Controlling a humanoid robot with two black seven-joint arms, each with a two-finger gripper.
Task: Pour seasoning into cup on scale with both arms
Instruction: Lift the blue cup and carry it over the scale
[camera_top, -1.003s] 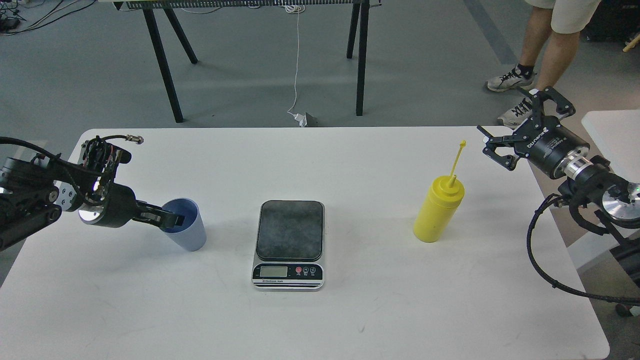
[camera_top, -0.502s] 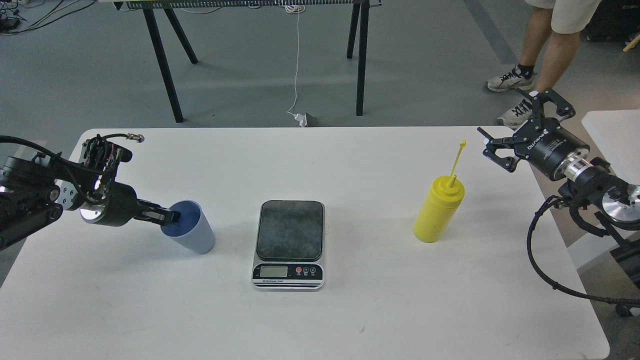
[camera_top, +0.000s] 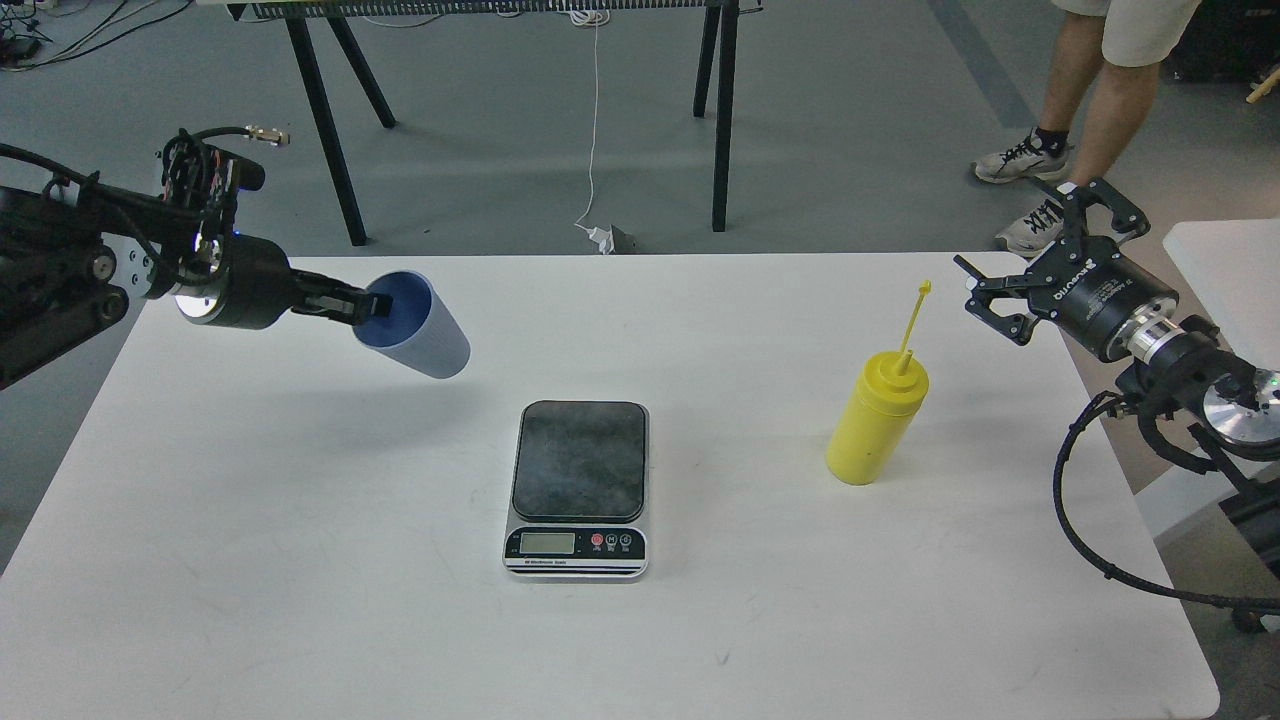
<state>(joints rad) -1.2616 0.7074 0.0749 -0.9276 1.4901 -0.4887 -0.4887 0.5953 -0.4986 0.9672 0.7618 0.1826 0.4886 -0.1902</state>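
Observation:
My left gripper (camera_top: 365, 304) is shut on the rim of the light-blue cup (camera_top: 418, 328) and holds it in the air, tilted with its mouth toward the arm, above the table left of the scale. The scale (camera_top: 579, 486) lies flat mid-table, its dark plate bare. The yellow seasoning bottle (camera_top: 877, 417) stands upright to the right of the scale, its cap strap sticking up. My right gripper (camera_top: 985, 290) is open and empty, above the table's right edge, right of the bottle.
The white table (camera_top: 300, 560) carries only these things. A black-legged bench (camera_top: 340, 130) stands behind the table. A person's legs (camera_top: 1090, 110) are at the far right back. A second white table corner (camera_top: 1225, 260) is at right.
My left gripper has lifted the cup off the table, up and to the right, tilting it further. The right arm has barely moved.

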